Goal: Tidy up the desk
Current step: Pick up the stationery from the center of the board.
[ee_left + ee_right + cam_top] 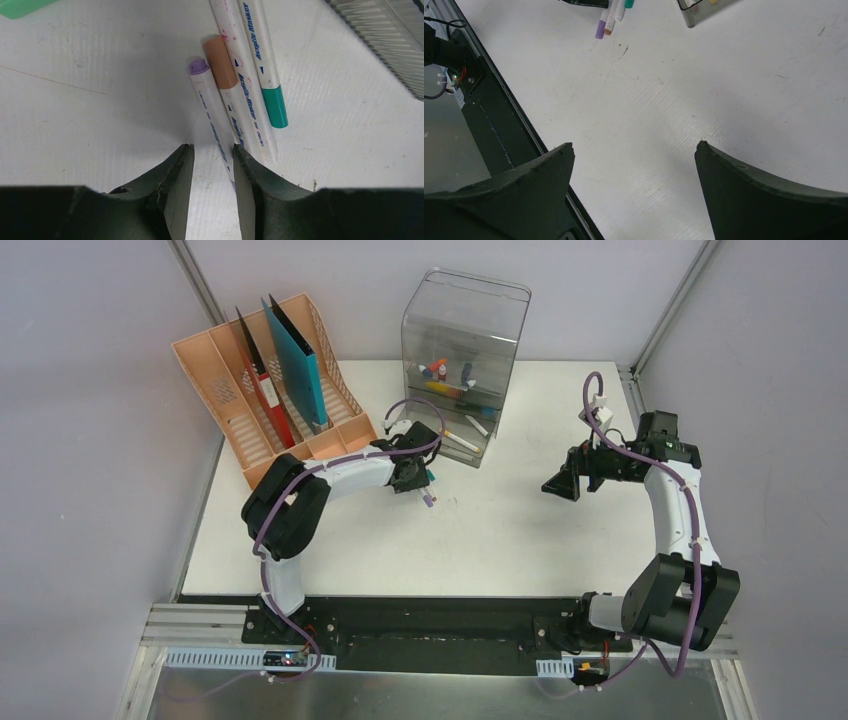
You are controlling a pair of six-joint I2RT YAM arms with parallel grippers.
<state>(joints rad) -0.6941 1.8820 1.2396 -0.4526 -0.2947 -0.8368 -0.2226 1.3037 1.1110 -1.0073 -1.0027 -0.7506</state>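
- Evidently the step in hand is picking up the purple marker (210,107), probably to go into the box (465,350). It lies on the desk (520,530) just in front of that box, touching an orange marker (227,85), with a teal marker (267,75) just beside.
- On the left end effector (213,150) the jaws are narrow and astride the purple barrel. A gap shows along one side, so I judge there is no firm grip yet.
- To do it well, centre the jaws on the purple barrel alone. One finger sits close against the orange marker, which could be pinched or dragged. Then lift straight up.
- On the left arm the elbow bends out leftward, the forearm stretches right toward the box, and the wrist tips down at the desk.
- On the right end effector (634,150) the jaws are wide with nothing between them. It hovers over the desk right of the box, well apart from the markers. The right arm arches up, forearm pointing left.
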